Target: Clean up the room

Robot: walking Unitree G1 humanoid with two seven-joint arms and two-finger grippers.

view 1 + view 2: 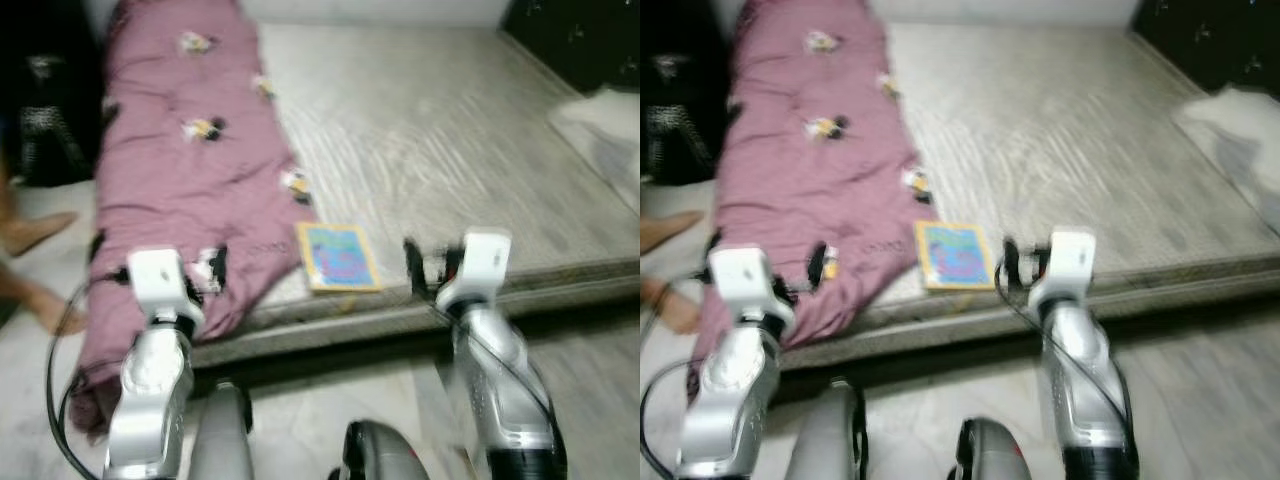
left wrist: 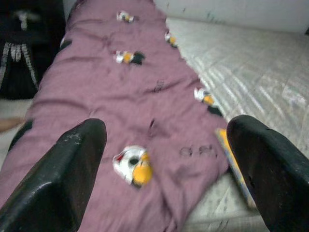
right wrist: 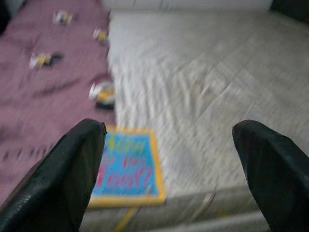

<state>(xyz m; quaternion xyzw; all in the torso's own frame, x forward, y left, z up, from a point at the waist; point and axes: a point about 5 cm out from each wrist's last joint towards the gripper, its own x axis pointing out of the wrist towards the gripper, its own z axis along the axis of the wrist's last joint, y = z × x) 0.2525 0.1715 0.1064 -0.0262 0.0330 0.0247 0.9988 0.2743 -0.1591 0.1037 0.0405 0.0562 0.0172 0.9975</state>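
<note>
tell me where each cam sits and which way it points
Left eye and right eye: on the head, looking down at the bed, both silver arms showing.
Left wrist: along the open left claw, at the purple blanket.
Right wrist: along the open right claw, at the book.
All four share book and blanket.
</note>
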